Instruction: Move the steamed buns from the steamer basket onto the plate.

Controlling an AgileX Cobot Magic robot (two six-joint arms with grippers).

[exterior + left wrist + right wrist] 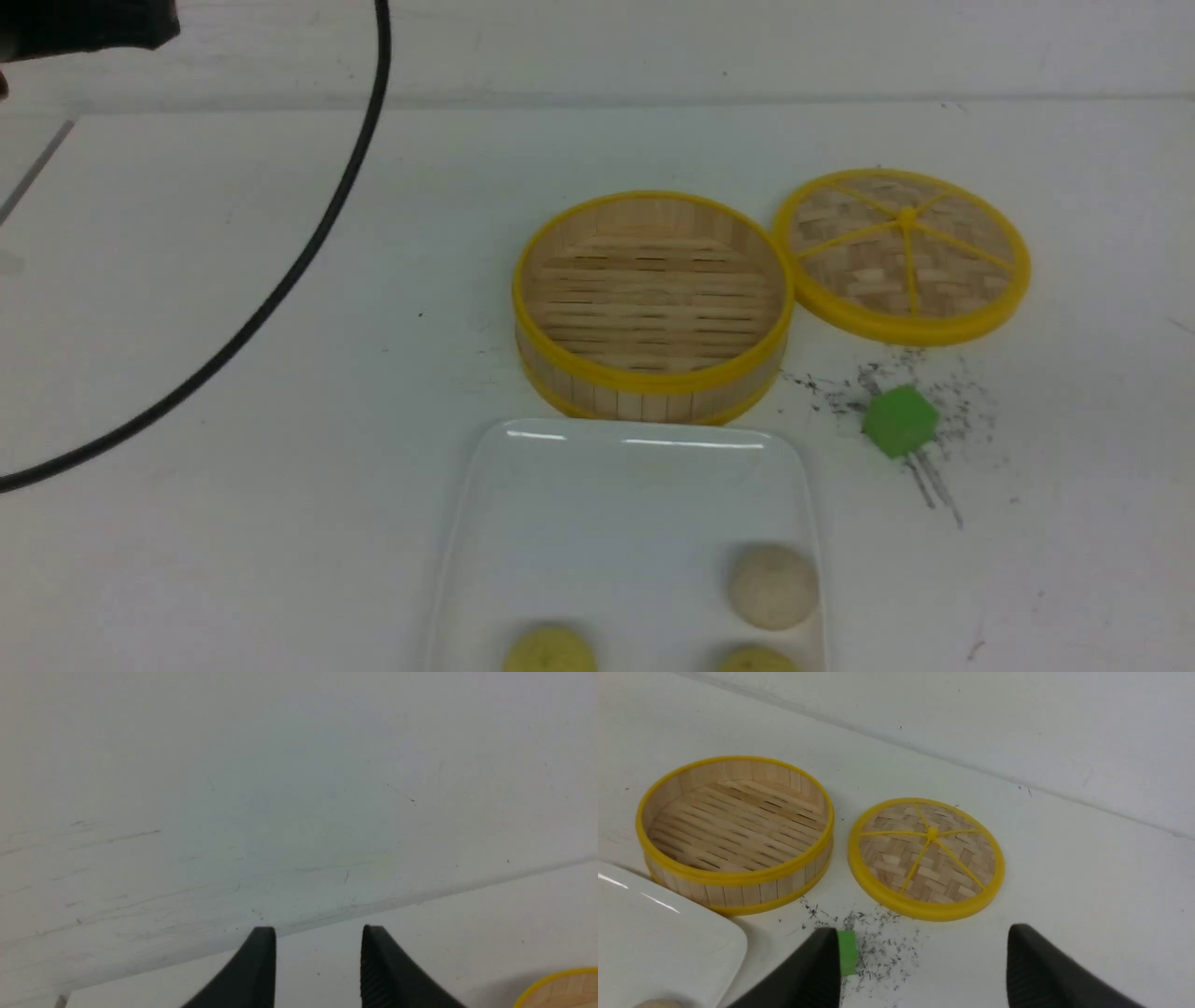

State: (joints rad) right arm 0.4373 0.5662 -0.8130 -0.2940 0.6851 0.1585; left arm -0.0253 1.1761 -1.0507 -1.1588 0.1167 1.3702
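Note:
The steamer basket (644, 401) stands in the middle of the table with only its slatted floor showing inside. In front of it lies the white plate (607, 523). Three steamed buns rest on the plate: an off-white one (773, 585) and two pale yellow ones (550, 650) (758, 660) at the frame's lower edge. My left gripper (318, 933) is open above bare table near the back wall, with the basket's rim (560, 989) off to one side. My right gripper (922, 933) is open with nothing between its fingers, above the table near the basket (738, 891) and plate (654, 938).
The flat woven lid (903, 254) lies right of the basket, not quite touching it. A green cube (899, 421) sits among dark scuff marks in front of the lid, beside one right finger (817, 970). A black cable (308, 243) curves across the left side. The wall runs along the back.

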